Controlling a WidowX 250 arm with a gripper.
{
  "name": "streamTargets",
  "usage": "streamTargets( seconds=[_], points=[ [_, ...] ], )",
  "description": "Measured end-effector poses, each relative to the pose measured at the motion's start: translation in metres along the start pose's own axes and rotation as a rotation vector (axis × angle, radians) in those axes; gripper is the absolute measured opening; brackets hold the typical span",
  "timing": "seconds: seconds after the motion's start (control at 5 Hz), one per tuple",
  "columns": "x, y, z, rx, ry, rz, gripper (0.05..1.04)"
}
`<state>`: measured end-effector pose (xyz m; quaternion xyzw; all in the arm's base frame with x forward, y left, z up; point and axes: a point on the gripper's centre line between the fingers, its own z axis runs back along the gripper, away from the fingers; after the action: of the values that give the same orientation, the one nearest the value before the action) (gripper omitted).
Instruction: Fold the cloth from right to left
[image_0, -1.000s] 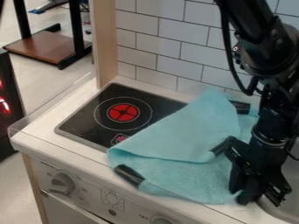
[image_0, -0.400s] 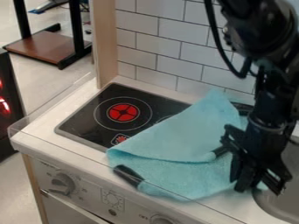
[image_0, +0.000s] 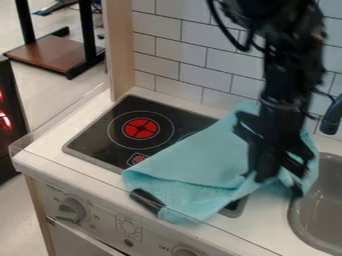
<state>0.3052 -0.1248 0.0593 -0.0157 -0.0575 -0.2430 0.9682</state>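
The black gripper (image_0: 277, 179) hangs over the right part of the cloth, pointing down, shut on the front-right part of the fabric. The light-blue cloth (image_0: 194, 160) lies over the right side of the stove top, with one layer folded across another toward the left. Near the gripper the cloth is drawn up and bunched, and a flap spreads to the gripper's right. The arm hides part of the cloth's right side.
The black stove top (image_0: 100, 137) shows a red burner (image_0: 141, 128) left of the cloth. A dark cylindrical piece (image_0: 147, 200) is at the cloth's front-left edge. The sink (image_0: 324, 210) and dark faucet (image_0: 332, 117) are right, below the tiled wall (image_0: 194, 55).
The gripper has moved up and left in the view, toward the wall, taking the cloth's front-right part along. A dark stove corner at the front is now uncovered, and the faucet has come into sight.
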Motion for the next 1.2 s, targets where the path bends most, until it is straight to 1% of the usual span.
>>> streamTargets(
  seconds=[0.2,0.4,0.6,0.8,1.0,1.2],
  points=[
    [-0.002,0.028,0.003,0.025,-0.006,0.088,0.049],
    [-0.008,0.055,0.004,0.038,-0.010,0.193,0.049],
    [-0.016,0.087,0.006,0.047,-0.022,0.317,0.049],
    [-0.027,0.109,0.004,0.036,-0.026,0.408,0.049],
    [-0.043,0.123,-0.012,0.020,0.019,0.477,0.049],
    [-0.052,0.124,-0.027,-0.001,0.056,0.509,0.049]
  ],
)
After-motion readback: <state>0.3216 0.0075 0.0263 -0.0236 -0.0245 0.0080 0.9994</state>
